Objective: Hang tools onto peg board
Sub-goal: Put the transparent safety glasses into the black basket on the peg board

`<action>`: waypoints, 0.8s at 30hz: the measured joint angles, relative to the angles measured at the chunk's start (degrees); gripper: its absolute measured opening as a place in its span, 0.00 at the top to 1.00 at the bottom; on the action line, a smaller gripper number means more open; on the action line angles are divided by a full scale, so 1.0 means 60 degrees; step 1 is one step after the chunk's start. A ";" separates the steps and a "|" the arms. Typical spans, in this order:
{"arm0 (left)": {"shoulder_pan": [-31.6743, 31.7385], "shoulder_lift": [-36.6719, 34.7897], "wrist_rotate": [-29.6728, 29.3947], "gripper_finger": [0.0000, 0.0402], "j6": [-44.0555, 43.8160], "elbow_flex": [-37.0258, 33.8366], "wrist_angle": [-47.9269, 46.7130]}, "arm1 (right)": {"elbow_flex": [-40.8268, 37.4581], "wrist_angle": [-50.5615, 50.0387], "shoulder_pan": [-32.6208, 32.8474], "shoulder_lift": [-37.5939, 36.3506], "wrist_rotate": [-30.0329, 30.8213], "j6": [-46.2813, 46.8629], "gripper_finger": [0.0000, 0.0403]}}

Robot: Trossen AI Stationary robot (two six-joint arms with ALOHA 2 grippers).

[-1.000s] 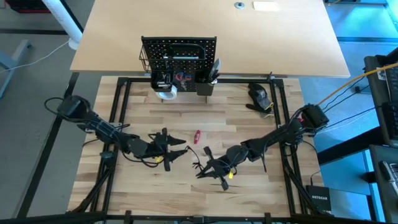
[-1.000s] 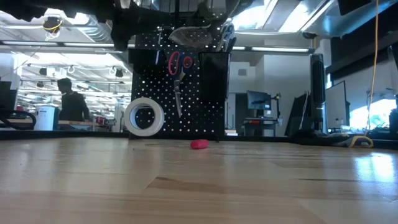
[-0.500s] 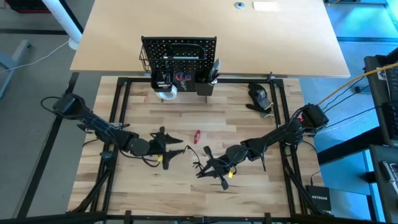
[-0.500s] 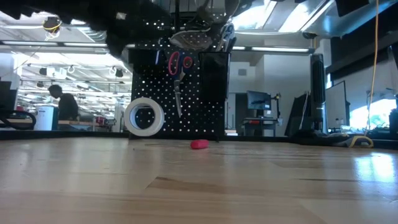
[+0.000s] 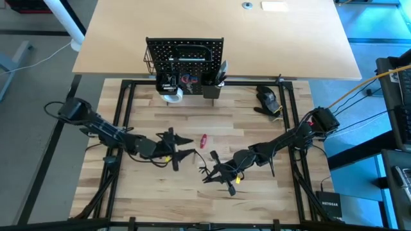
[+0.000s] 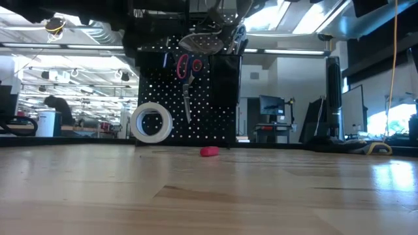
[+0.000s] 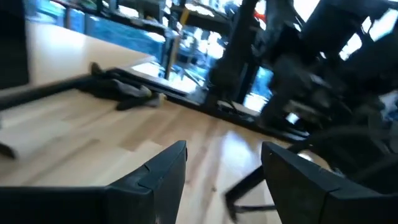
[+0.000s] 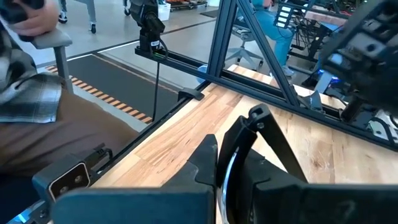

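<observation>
You see the left gripper (image 5: pixel 183 147) with fingers apart, the small red object (image 5: pixel 203 140) just beside it, the right gripper (image 5: pixel 207 173) near.

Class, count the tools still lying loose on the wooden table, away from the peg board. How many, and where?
1: a small red tool lies mid-table, just beside the left gripper. Others may be hidden under the arms.

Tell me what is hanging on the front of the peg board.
On the peg board: red-handled scissors, a white tape roll low on its left, and a black cup. Dark arm parts cover its top edge, and the cup's contents are hidden.
</observation>
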 joint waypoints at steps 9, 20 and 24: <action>0.0024 0.1547 0.1259 0.51 0.0309 0.0896 -0.0299 | 0.0000 -0.0024 0.0004 0.0000 0.0090 0.0037 0.95; -0.0216 0.0790 0.1252 0.51 0.0545 0.0967 -0.1417 | 0.0000 -0.0015 0.0007 -0.0005 0.0194 -0.0050 0.95; -0.0582 -0.0357 0.0880 0.51 0.0779 0.0960 -0.2426 | 0.0004 -0.0052 0.0007 -0.0206 0.0501 -0.0088 0.95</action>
